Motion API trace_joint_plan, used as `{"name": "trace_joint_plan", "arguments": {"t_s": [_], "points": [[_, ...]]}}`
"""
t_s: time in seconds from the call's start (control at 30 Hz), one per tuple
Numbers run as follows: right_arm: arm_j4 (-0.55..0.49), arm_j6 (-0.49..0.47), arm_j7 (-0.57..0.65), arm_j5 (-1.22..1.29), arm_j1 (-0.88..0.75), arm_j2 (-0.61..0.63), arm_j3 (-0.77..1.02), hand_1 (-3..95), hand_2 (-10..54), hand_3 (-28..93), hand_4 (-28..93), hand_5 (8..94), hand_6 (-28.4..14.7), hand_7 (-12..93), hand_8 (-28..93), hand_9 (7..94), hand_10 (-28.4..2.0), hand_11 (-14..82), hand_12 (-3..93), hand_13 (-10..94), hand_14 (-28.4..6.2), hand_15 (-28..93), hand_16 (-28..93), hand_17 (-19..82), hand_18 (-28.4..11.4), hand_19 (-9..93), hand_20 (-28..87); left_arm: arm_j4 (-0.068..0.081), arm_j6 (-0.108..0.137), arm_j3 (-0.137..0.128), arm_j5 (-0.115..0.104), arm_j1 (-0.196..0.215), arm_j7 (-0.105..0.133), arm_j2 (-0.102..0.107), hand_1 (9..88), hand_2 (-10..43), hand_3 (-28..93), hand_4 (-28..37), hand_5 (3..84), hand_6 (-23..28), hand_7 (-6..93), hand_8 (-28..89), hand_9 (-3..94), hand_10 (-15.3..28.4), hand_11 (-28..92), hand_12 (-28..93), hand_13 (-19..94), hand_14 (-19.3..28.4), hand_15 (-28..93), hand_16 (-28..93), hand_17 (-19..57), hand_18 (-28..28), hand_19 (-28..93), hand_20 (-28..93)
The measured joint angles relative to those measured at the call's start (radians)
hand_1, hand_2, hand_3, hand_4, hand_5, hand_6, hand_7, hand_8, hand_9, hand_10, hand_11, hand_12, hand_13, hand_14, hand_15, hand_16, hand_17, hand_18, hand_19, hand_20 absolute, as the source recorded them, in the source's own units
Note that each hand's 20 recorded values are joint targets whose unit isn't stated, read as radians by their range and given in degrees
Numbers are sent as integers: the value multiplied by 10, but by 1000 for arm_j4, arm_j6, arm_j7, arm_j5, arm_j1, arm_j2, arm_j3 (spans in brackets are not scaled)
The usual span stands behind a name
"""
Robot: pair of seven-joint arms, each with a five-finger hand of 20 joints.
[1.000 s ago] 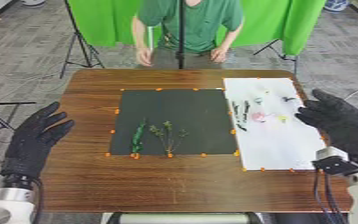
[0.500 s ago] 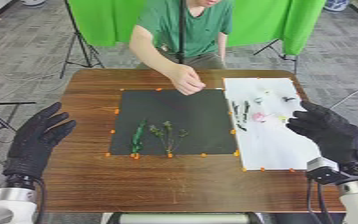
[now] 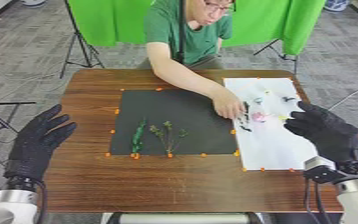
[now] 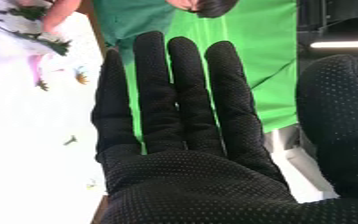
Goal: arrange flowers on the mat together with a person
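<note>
In the head view, the green leafy stem [image 3: 138,137] is lying on the black mat [image 3: 198,135], its long axis running from the mat's near edge towards the person's side, leaning slightly right. Beside it, a branching sprig [image 3: 168,139] is pointing its leafy tips the same way (its thin stems are drawing together near the edge). Dark leafy sprigs [image 3: 246,120] are lying lengthwise on the white sheet [image 3: 282,147], near a pink flower [image 3: 259,117]. The person's hand [image 3: 228,105] is hovering or resting by those sprigs; whether it is gripping one, I cannot tell. The left hand [image 3: 42,140] and right hand [image 3: 328,131] are staying at opposite sides, fingers extended. Brown wooden worktop [image 3: 202,192] is surrounding the mat, with a green backdrop [image 3: 100,22] hanging beyond and a tripod [image 3: 78,45] standing on grey flooring [image 3: 24,75].

In the right wrist view, the right hand's fingers are standing straight, its thumb well apart. The person's fingers [image 4: 58,14] are meeting a dark leafy sprig, whose leafy end is pointing towards the pink flower's side. A light strip [image 4: 344,44] is glowing in the room.
</note>
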Motion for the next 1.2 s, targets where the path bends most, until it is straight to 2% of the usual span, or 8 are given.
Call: {"name": "trace_joint_plan", "arguments": {"t_s": [0.13, 0.67, 1.2], "points": [[5, 3, 4, 0, 15, 1, -17, 179, 28, 893, -212, 510, -42, 208, -91, 497, -161, 222, 254, 423, -143, 374, 233, 141, -223, 529, 296, 2, 0, 0, 0, -11, -3, 1, 287, 10, 701, -251, 373, 26, 232, -100, 336, 140, 299, 161, 309, 179, 397, 0, -32, 228, 507, 86], [8, -10, 18, 2, 28, 2, -34, 180, 28, 892, -213, 519, -42, 211, -92, 501, -161, 223, 255, 426, -144, 376, 231, 142, -224, 532, 296, 3, -4, 5, 0, -3, -3, 2, 286, 11, 701, -252, 374, 27, 229, -98, 336, 141, 298, 161, 309, 177, 395, 0, -32, 227, 506, 87], [12, -17, 21, 2, 36, 3, -40, 179, 29, 893, -214, 521, -41, 212, -93, 502, -161, 221, 255, 426, -145, 375, 231, 142, -224, 533, 295, 8, -12, 3, 1, -16, -17, 7, 286, 11, 701, -252, 374, 26, 229, -98, 336, 141, 298, 162, 309, 178, 396, 0, -32, 227, 505, 87]]}}
